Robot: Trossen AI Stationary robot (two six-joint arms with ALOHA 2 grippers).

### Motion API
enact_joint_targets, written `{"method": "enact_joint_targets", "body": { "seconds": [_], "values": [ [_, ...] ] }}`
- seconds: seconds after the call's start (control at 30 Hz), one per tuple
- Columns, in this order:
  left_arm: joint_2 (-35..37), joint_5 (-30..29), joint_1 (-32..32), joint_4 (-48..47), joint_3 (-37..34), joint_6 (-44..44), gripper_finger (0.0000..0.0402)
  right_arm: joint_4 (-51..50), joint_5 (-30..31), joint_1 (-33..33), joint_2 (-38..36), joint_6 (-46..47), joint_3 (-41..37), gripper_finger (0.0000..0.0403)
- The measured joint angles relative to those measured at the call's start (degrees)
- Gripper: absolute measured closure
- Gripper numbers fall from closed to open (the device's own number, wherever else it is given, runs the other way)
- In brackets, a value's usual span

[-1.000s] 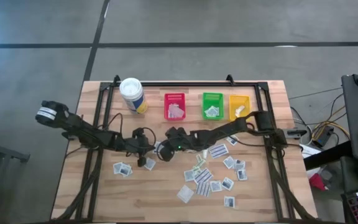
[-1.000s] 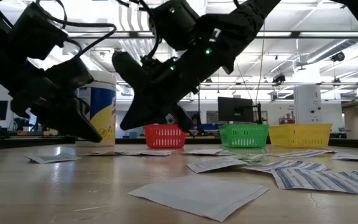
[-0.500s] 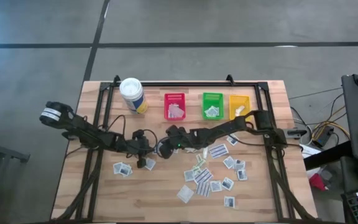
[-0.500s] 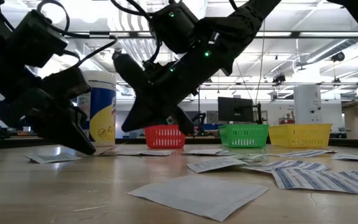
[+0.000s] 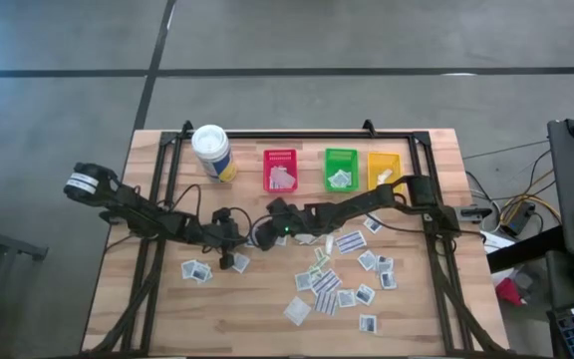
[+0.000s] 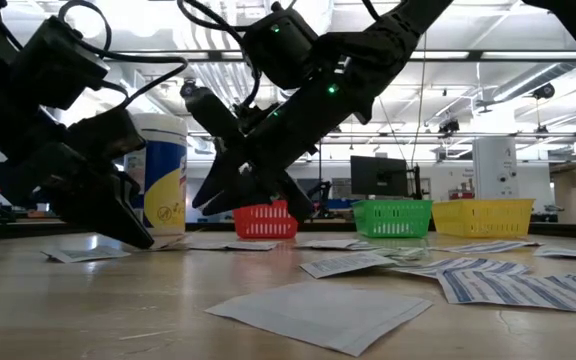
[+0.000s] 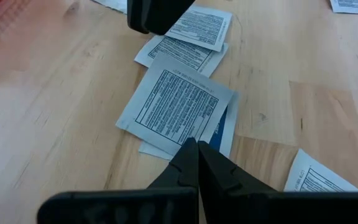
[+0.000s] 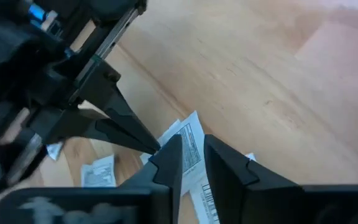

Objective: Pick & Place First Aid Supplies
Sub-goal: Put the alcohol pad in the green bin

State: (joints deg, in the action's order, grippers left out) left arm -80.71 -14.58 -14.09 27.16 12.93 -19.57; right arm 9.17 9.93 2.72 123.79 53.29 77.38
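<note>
My right gripper [image 8: 191, 160] hangs with jaws slightly parted above a small pile of packets [image 7: 178, 107]. My left gripper [image 7: 197, 163], pinched shut and empty, touches the pile's near edge, nearer of the two.

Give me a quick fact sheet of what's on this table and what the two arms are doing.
Table: wooden
Packets: white, scattered flat
Bins: red, green, yellow, in a row
Canister: beside the red bin
Left gripper: shut, tip on a stack of packets
Right gripper: slightly open, over the same stack
</note>
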Motion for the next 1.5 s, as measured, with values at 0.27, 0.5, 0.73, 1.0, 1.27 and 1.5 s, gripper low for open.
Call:
{"method": "enact_joint_targets", "body": {
  "seconds": [0.27, 0.5, 0.73, 1.0, 1.27, 1.5],
  "values": [
    [-0.1, 0.1, 0.0, 0.9, -0.1, 0.8, 0.0401, -1.4, 0.1, 0.2, 0.1, 3.8, -0.3, 0.0312],
    [-0.1, 0.7, 0.0, 1.4, -0.1, 1.4, 0.0401, -0.6, 1.4, 1.2, 0.9, 5.6, -0.3, 0.0313],
    [-0.1, 1.7, 0.0, 1.6, -0.1, 1.4, 0.0401, 2.2, 2.3, 1.5, 3.9, 7.2, 0.8, 0.0316],
    [-0.1, 2.0, 0.0, 1.6, -0.1, 1.5, 0.0401, 2.2, -1.8, 1.5, 4.3, 8.4, 1.7, 0.0328],
    [-0.1, 2.0, 0.0, 1.8, -0.2, 2.1, 0.0402, 2.2, -3.4, 1.5, 4.3, 8.8, 1.8, 0.034],
    [-0.1, 2.1, 0.0, 3.2, -0.2, 3.1, 0.0401, 2.2, -3.6, 1.5, 4.3, 6.7, 1.8, 0.037]
  ]
}}
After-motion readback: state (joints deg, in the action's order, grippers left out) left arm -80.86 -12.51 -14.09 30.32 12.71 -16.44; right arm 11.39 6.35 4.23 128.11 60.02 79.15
